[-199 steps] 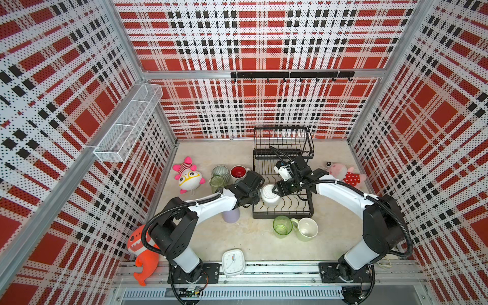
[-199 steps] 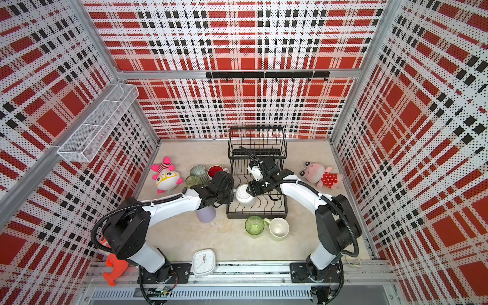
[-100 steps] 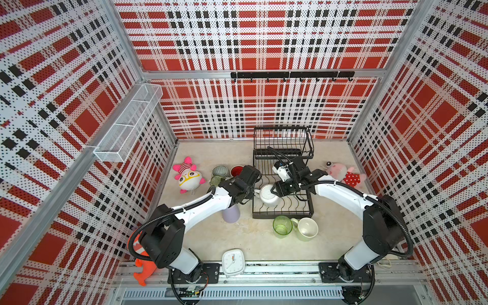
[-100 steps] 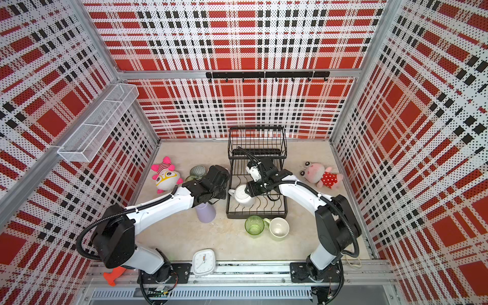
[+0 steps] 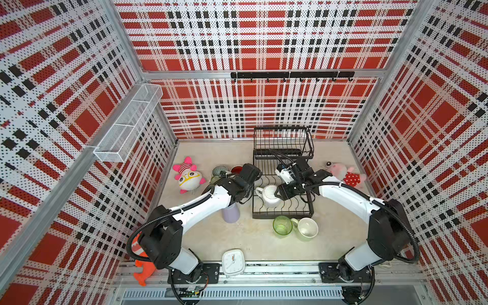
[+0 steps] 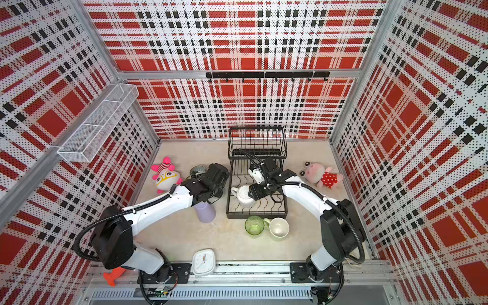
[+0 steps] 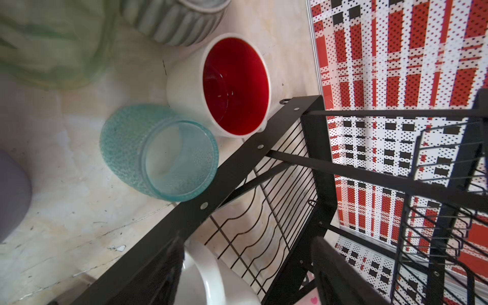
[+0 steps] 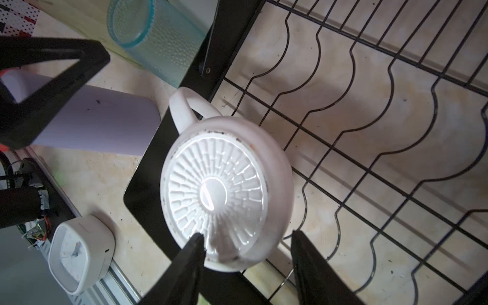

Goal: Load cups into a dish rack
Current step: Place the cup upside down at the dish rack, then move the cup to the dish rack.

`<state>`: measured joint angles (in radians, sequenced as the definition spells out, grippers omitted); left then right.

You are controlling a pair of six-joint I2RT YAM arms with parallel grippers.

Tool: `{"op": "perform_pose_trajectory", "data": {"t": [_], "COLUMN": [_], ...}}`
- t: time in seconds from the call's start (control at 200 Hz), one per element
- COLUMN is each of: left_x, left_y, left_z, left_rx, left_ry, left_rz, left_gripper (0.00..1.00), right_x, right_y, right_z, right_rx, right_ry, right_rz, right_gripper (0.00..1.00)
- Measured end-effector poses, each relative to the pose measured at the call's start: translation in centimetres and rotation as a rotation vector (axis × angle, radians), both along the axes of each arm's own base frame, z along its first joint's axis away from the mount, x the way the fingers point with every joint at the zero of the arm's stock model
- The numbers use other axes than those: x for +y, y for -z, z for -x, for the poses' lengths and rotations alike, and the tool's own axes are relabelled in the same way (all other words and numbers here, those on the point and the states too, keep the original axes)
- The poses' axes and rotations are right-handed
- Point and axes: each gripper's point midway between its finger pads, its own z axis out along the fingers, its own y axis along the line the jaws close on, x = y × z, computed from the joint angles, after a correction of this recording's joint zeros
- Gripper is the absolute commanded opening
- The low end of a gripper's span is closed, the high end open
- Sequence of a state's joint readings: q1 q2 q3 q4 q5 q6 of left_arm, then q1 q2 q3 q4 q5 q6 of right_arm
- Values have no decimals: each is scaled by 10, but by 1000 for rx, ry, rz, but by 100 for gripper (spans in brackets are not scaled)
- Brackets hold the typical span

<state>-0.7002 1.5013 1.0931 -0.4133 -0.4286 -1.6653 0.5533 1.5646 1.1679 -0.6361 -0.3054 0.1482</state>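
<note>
A white ribbed mug (image 5: 270, 196) (image 6: 245, 196) (image 8: 227, 184) stands upside down on the lower tier of the black dish rack (image 5: 284, 214) (image 6: 256, 215) (image 7: 237, 163). My right gripper (image 5: 277, 194) (image 8: 247, 235) is open, one finger over the mug's base and the other just clear of its wall. My left gripper (image 5: 252, 188) (image 7: 250, 274) is open at the rack's left rail, clear of the mug's handle (image 7: 211, 269), with nothing between its fingers. A teal tumbler (image 7: 158, 150), a red-inside mug (image 5: 237, 169) and a lavender tumbler (image 5: 231, 214) stand left of the rack. A green glass (image 5: 282, 225) and a pale mug (image 5: 307, 228) stand in front of it.
A ribbed grey-green mug (image 5: 219, 170) and another green glass (image 5: 215, 179) sit behind my left wrist. Plush toys lie at the left (image 5: 187, 179) and right (image 5: 343, 175). A white clock (image 5: 232, 262) and an orange toy (image 5: 142, 266) are at the front edge.
My left gripper opened, let go of the white mug and drew back a little to the left. My right gripper's jaws widened around the mug, which stays in the rack.
</note>
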Motion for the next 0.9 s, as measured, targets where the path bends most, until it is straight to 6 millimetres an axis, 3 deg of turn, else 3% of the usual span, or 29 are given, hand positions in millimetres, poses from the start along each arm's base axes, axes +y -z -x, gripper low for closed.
{"op": "perform_pose_trajectory", "data": {"t": [0.135, 0.251, 0.361, 0.456, 0.606, 0.757, 0.902], "left_x": [21, 44, 78, 113, 162, 196, 218], "left_y": [-30, -61, -77, -82, -88, -91, -80], "left_z": [-2, -3, 1, 10, 30, 45, 51], "left_rx": [-71, -145, -192, -214, -245, -265, -235], "left_ry": [-8, -17, -39, -69, -113, -137, -153], "left_rz": [-27, -54, -96, -147, -227, -304, -370], "left_gripper": [80, 80, 80, 81, 81, 82, 82], "right_x": [-2, 3, 27, 57, 87, 88, 86], "right_y": [-12, -41, -77, -92, -65, -28, -15], "right_z": [-5, -16, -18, -18, -17, -25, -33], "right_rx": [-37, -129, -243, -318, -311, -256, -246], "right_ry": [-7, -16, -76, -152, -262, -292, -299], "right_rz": [27, 71, 89, 106, 185, 283, 344], "right_gripper": [69, 75, 77, 76, 74, 75, 74]}}
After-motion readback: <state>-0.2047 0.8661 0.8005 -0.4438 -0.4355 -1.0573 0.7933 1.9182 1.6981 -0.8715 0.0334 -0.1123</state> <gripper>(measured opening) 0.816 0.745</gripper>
